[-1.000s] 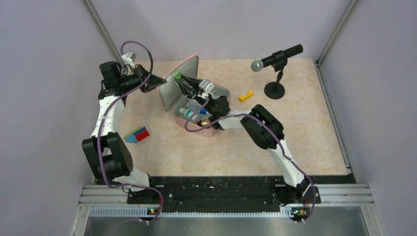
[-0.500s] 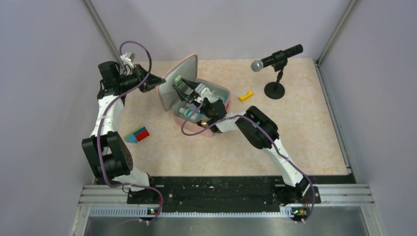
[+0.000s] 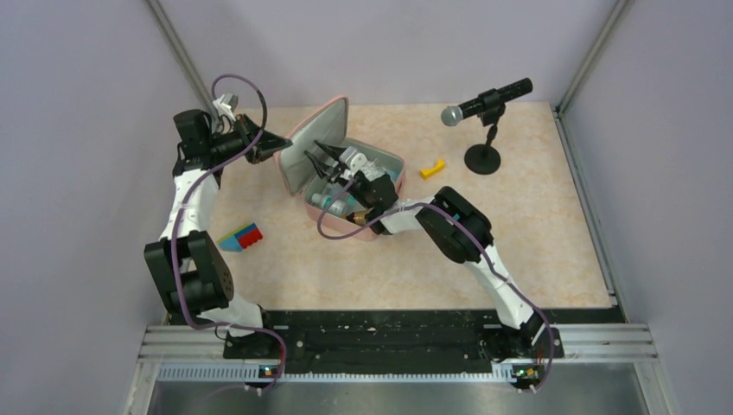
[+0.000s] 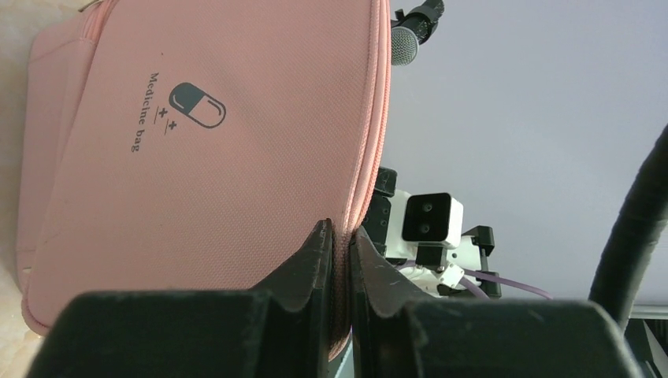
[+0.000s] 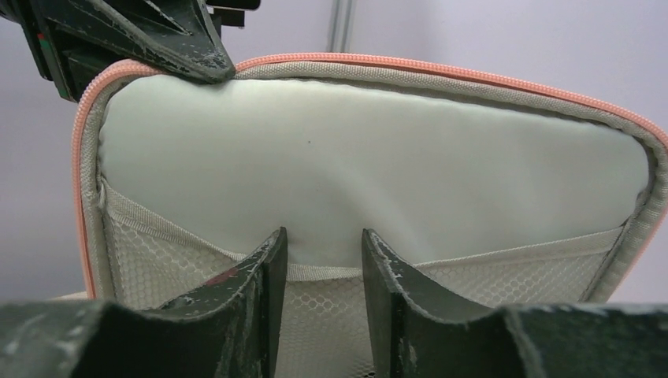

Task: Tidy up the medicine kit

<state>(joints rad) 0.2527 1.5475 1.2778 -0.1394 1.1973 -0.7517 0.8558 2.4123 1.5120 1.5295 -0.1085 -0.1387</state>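
**Kit open at the far middle of the table, left claw on its lid, right claw inside**

- Left gripper (image 3: 288, 141) sat near the table's (image 3: 536, 216) far-left corner. Its fingers (image 4: 315, 260) were clamped together on the zipper edge of the lid, which stood upright.
- Stacked blocks (image 3: 242, 236) in blue, red and green lay near the table's left edge, well apart from the kit.
- Medicine kit (image 3: 327, 128) sat toward the far edge, left of centre. The pink tray was flat on the table and the lid rose from its left side.
- The left wrist view showed the lid's outer face. It carried a two-tone pill logo (image 4: 197, 105), small plus signs under it, and the words "Medicine bag" (image 4: 143, 113).
- The tray held small tubes and bottles (image 3: 333, 197). Their labels were too small to read.
- Right gripper (image 3: 318, 157) was over the tray, pointed at the lid's inner face. Its fingers (image 5: 264, 268) stood apart with nothing between them.
- Past those fingers were the pale lining and a mesh pocket (image 5: 488, 272) across its lower part. The left claw's tip showed at the lid's top corner.
- A yellow piece (image 3: 432, 169) lay just right of the kit, not touching it.
- A microphone (image 3: 484, 102) on a round-based stand stood near the far-right corner. No writing was readable on it.
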